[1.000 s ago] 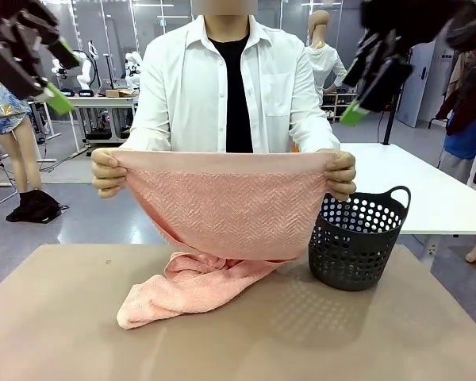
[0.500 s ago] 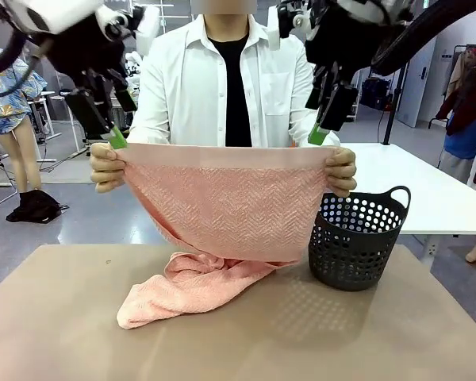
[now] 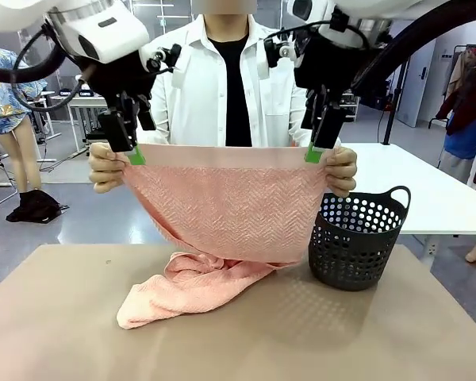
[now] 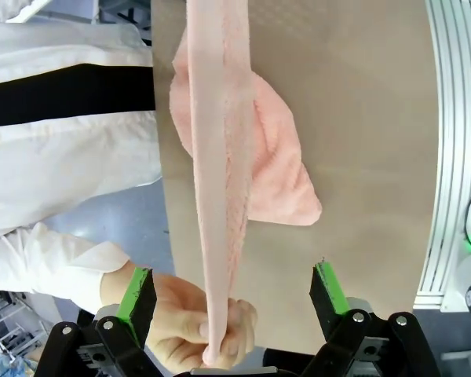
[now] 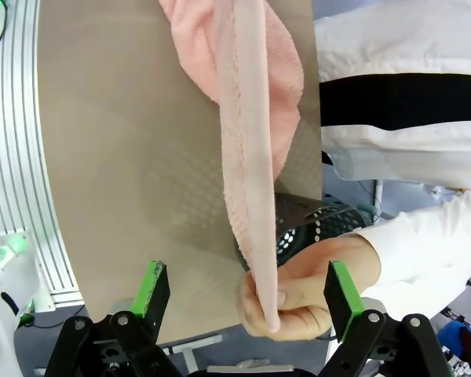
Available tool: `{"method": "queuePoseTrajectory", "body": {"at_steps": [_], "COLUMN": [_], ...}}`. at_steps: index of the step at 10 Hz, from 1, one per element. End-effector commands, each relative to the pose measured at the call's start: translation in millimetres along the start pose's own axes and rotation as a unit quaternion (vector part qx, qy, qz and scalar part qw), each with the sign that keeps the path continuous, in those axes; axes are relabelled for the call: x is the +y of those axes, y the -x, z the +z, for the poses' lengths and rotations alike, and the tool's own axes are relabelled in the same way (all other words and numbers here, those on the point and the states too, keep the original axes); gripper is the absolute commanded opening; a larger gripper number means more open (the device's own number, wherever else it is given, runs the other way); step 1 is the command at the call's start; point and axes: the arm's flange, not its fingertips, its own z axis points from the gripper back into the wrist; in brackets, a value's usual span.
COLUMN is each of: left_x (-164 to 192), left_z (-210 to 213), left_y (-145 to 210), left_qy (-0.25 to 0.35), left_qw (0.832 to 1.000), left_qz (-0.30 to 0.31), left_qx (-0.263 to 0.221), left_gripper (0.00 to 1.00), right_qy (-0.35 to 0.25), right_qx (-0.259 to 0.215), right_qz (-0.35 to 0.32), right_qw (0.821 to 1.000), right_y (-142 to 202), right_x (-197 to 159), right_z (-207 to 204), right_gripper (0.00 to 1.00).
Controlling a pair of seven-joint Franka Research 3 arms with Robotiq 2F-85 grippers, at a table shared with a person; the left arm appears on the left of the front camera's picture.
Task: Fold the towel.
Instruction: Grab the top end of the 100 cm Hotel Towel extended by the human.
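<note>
A tan table [image 3: 55, 333] stands on a grey floor [image 3: 63, 222], with a white table [image 3: 436, 190] (farther back) at right.

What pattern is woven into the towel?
A zigzag weave on the salmon-pink towel, with a smooth band along the top edge; clearest in the front view.

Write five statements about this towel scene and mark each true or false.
1. The person's hands hold up the towel by its top edge. True.
2. The left gripper and right gripper are shut on the towel. False: both are open, with their jaws either side of the held edge.
3. The basket stands on the table, on the robot's right. True.
4. The whole towel hangs in the air. False: its lower end lies bunched on the table.
5. The basket lies tipped over. False: it stands upright.
</note>
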Motion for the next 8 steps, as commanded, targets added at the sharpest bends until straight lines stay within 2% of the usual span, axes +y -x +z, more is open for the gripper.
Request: {"method": "queuePoseTrajectory", "body": {"at_steps": [1, 3, 5, 6, 7, 8], "left_x": [7.1, 11.3, 13.6, 14.1, 14.5, 14.8], "left_z": [-4.5, -18.5, -31.3, -33.1, -35.0, -36.7], "left_y": [-5.2, -1.4, 6.4, 8.6, 10.7, 11.7], "left_qy": [0.012, 0.021, 0.039, 0.040, 0.040, 0.041], "left_qw": [1.000, 0.999, 0.999, 0.999, 0.999, 0.999], "left_qz": [0.007, 0.019, 0.027, 0.022, 0.028, 0.030], "left_qx": [0.019, 0.031, 0.016, -0.010, -0.015, -0.015], "left_gripper": [1.00, 1.00, 1.00, 0.72, 0.40, 0.13], "right_qy": [-0.009, -0.021, -0.043, -0.048, -0.051, -0.052], "right_qx": [0.020, 0.021, 0.015, 0.019, 0.018, 0.021], "right_qz": [-0.013, 0.000, 0.023, 0.027, 0.033, 0.037], "right_qw": [1.000, 1.000, 0.999, 0.998, 0.998, 0.998], "right_y": [-9.4, -12.0, -9.5, -9.5, -9.7, -10.4], "right_x": [-6.5, -10.2, -15.7, -15.9, -15.7, -15.1], "right_z": [-7.4, -23.2, -40.8, -45.3, -47.4, -50.5], "right_gripper": [1.00, 1.00, 1.00, 1.00, 0.83, 0.42]}}
